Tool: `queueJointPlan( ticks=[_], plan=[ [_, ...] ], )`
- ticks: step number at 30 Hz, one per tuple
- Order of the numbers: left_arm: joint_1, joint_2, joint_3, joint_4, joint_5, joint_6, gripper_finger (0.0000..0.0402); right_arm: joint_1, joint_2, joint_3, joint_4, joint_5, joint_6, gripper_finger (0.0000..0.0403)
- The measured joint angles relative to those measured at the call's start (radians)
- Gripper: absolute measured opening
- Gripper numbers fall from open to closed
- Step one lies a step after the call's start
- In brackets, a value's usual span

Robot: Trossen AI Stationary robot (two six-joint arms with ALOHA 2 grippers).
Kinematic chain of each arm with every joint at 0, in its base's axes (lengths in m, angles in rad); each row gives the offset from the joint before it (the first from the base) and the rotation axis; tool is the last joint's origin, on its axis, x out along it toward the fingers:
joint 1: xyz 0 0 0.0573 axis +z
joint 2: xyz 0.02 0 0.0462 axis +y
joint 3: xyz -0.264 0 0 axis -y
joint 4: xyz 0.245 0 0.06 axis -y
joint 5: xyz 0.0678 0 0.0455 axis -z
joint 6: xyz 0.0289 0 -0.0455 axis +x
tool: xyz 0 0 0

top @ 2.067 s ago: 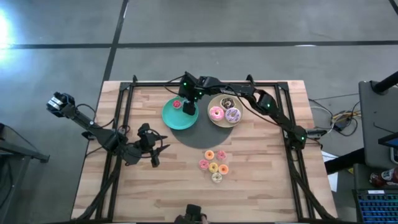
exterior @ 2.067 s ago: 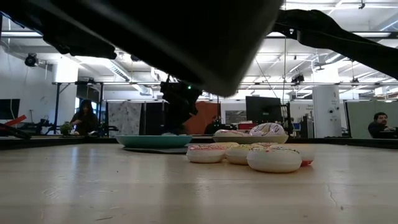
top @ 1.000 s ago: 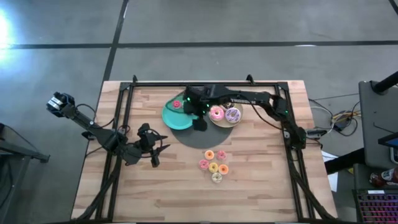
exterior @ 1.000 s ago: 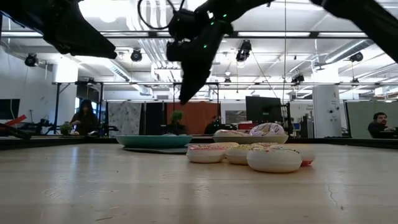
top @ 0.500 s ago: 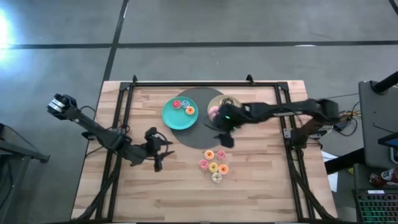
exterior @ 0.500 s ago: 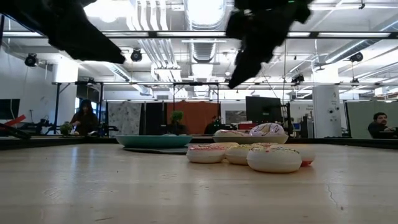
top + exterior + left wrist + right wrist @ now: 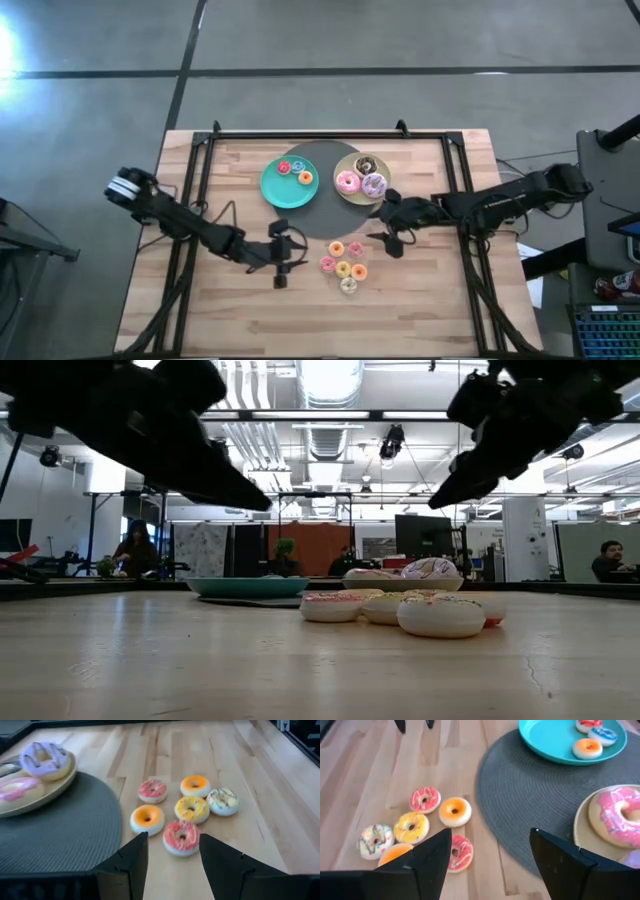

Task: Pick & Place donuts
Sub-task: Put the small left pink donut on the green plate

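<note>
**Both claws hang spread over the loose donuts, holding nothing**

From above, the wooden table (image 7: 430, 300) carries a round grey mat (image 7: 325, 215) with a teal plate (image 7: 275, 190) on its left part and a beige plate (image 7: 352, 197) on its right. This view takes in both arms at once: the left gripper (image 7: 281, 262) reaches in from the left, just beside the cluster of small donuts (image 7: 343, 264), and the right gripper (image 7: 393, 232) comes in from the right, near the mat's edge and the same cluster.

The low view gives neither plate's contents clearly; it shows the plates edge-on, the small donuts as a pale row on the boards, both arms as dark shapes overhead, and people in the room behind.

The right wrist view settles the counts. Its fingers (image 7: 570, 865) stand wide apart, empty. Three tiny donuts (image 7: 592, 737) lie in the teal plate, a large pink donut (image 7: 620, 815) sits on the beige plate, and six small ones rest on bare wood beside the mat.

The left wrist view shows its own fingers (image 7: 131, 862) spread and empty, the red sprinkled donut (image 7: 181, 837) between them, and a lilac donut (image 7: 47, 760) on the beige plate.
</note>
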Motion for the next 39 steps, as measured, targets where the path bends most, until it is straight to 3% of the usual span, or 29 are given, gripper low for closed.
queueJointPlan(
  ticks=[8, 14, 25, 39],
  plan=[
    [0.05, 0.207, 0.134, 0.064, 0.18, -0.006, 0.0152, 0.029, -0.013, -0.056, 0.054, 0.024, 0.011, 0.0259],
    [0.066, 0.3, 0.199, 0.049, 0.197, -0.007, 0.017, 0.03, -0.013, -0.06, 0.052, 0.024, 0.007, 0.0252],
    [0.069, 0.309, 0.204, 0.036, 0.159, -0.033, 0.0248, 0.03, -0.013, -0.06, 0.048, 0.024, -0.02, 0.0246],
    [0.087, 0.312, 0.204, 0.028, 0.159, -0.035, 0.0259, 0.03, -0.013, -0.059, 0.048, 0.024, -0.03, 0.0238]
  ],
)
